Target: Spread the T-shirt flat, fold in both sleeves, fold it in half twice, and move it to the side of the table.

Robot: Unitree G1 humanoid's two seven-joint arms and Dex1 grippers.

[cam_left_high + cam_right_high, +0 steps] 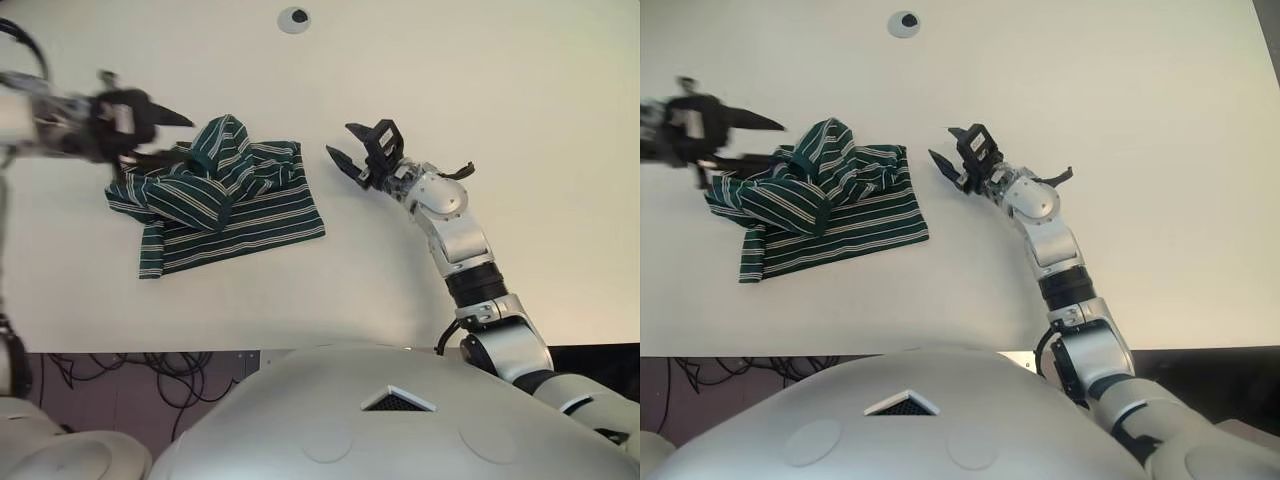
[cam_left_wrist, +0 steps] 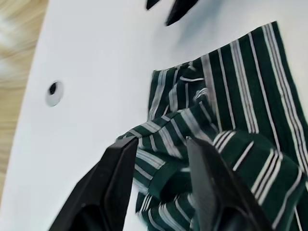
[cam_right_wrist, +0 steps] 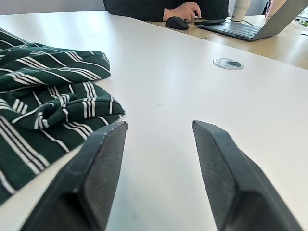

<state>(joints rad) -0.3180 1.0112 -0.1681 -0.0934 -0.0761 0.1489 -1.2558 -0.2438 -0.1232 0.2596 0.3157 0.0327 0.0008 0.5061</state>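
Left fingers [image 2: 115, 173] and right fingers [image 3: 96, 163] both gape; T-shirt [image 1: 250, 215] lies bunched on the bench [image 1: 500, 80].
We judge spreading flat is the step in hand: we hover at its opposite sides, and next should pinch two far-apart edges and draw them outward.

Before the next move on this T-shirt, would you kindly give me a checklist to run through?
1. T-shirt spread flat: not ok; it lies bunched in folds on the table.
2. Left gripper open: ok; jaws apart over the shirt's far left part.
3. Left gripper touching fabric: cannot tell.
4. Right gripper open: ok; beside the shirt's right edge, apart from it.
5. Room to spread: ok; bare table around the shirt, and the grommet lies far off.
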